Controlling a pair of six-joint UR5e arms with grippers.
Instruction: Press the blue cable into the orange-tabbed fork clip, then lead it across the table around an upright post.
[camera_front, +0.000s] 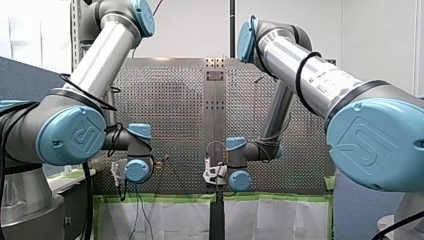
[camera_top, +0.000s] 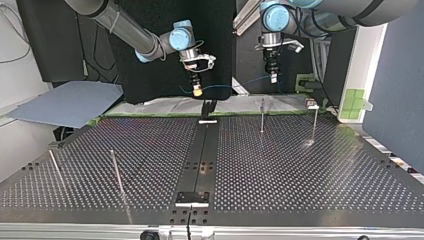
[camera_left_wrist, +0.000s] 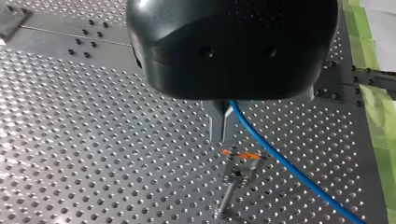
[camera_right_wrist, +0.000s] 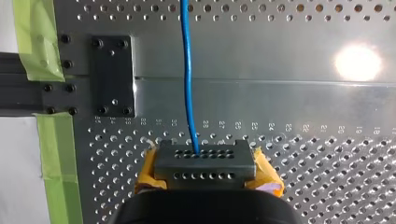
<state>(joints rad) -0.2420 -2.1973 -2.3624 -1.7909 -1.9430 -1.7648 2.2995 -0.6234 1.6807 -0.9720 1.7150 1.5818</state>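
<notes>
The blue cable (camera_left_wrist: 280, 161) runs out from between the metal fingers of my left gripper (camera_left_wrist: 223, 136), which is shut on it. Just ahead of those fingertips stands the orange-tabbed fork clip (camera_left_wrist: 240, 156) on its thin stem; the cable passes beside the clip's top, not inside it. My right gripper (camera_right_wrist: 200, 156), with yellow pads, is shut on the same cable (camera_right_wrist: 187, 70), which leads straight ahead of it over the plate. In the top view my left gripper (camera_top: 272, 76) and my right gripper (camera_top: 197, 90) both hang above the table's far edge, with the cable (camera_top: 235, 87) slung between them.
Thin upright posts stand on the perforated table (camera_top: 300, 170): two at the top view's far right (camera_top: 262, 116) (camera_top: 314, 125) and two at its near left (camera_top: 117, 172) (camera_top: 55, 169). A dark rail (camera_top: 200, 155) runs down the middle. Green tape (camera_right_wrist: 46, 60) lines the far edge.
</notes>
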